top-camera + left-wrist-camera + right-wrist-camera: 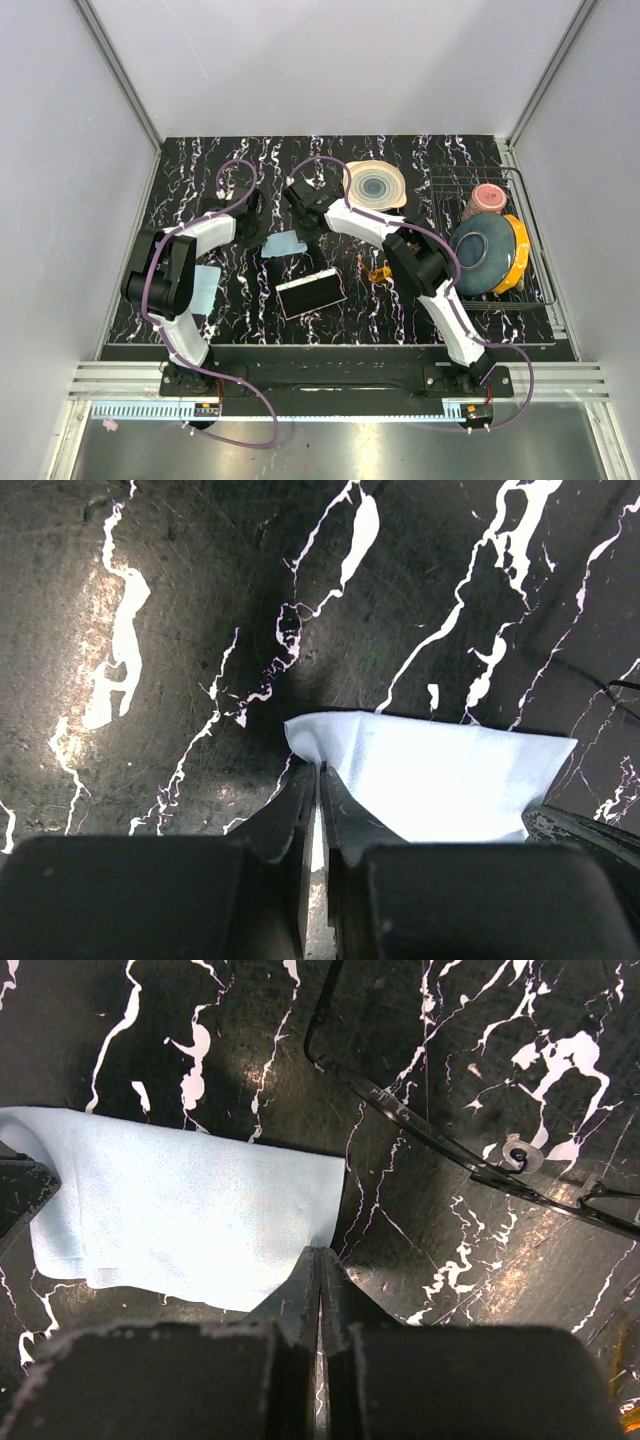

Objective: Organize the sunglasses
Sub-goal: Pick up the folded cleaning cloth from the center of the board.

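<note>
On the left, the left gripper (320, 780) is clamped on the left edge of a pale blue cloth (450, 780) — a white sliver shows between its fingers. Opposite, the right gripper (320, 1260) is pressed closed at the cloth's other edge; we cannot tell whether it pinches fabric. A thin dark wire frame (430, 1132) lies just beyond it. The sunglasses (380, 271) rest on the table (200, 180) beside the right arm, between the black case (310, 293) and the dish rack (452, 192) — bare marble lies along the case's near side.
</note>
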Tool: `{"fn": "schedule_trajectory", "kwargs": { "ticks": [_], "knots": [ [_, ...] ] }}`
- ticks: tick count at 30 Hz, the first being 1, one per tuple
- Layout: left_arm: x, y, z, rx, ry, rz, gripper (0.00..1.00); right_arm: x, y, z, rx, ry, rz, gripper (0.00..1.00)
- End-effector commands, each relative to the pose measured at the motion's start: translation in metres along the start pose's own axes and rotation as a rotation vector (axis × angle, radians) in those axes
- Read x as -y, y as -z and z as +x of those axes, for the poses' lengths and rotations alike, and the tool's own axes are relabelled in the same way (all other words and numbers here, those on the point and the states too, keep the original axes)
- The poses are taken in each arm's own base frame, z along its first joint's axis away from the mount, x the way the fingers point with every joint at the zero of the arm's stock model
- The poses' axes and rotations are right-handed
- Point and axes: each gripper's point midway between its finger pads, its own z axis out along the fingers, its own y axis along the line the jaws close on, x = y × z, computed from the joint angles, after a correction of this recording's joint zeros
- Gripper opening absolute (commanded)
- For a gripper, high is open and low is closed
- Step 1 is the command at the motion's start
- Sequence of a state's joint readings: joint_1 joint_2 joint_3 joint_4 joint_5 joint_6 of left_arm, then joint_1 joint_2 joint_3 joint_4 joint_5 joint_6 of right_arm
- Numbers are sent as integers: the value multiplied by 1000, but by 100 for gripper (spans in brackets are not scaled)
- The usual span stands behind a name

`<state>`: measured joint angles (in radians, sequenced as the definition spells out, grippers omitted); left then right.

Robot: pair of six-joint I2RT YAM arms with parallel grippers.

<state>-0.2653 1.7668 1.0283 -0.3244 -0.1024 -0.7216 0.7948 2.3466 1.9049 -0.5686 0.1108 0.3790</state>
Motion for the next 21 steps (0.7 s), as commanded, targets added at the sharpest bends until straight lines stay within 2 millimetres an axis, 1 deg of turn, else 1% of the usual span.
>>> {"fn": "schedule_trajectory", "kwargs": {
  "ticks": [1,5,6,7,11,16,21],
  "knots": [
    [-10,-1,5,-17,-10,-67,9,-3,1,7,-17,-4,-14,0],
    [-12,-1,5,-16,-14,-72,4,-2,2,5,-11,-6,-9,0],
    [-11,-1,5,-18,-15,-71,2,-2,2,5,-10,-5,-7,4],
    [-11,-1,5,-19,-15,-72,0,-2,3,4,-9,-6,-4,14],
    [-11,-2,5,-22,-17,-69,0,-1,4,1,2,-8,2,33],
    [-9,-2,5,-24,-18,-64,0,-3,4,-1,0,-3,-9,35],
    [-9,-3,5,-26,-18,-64,0,-4,-3,5,-25,9,-7,34]
  ]
}}
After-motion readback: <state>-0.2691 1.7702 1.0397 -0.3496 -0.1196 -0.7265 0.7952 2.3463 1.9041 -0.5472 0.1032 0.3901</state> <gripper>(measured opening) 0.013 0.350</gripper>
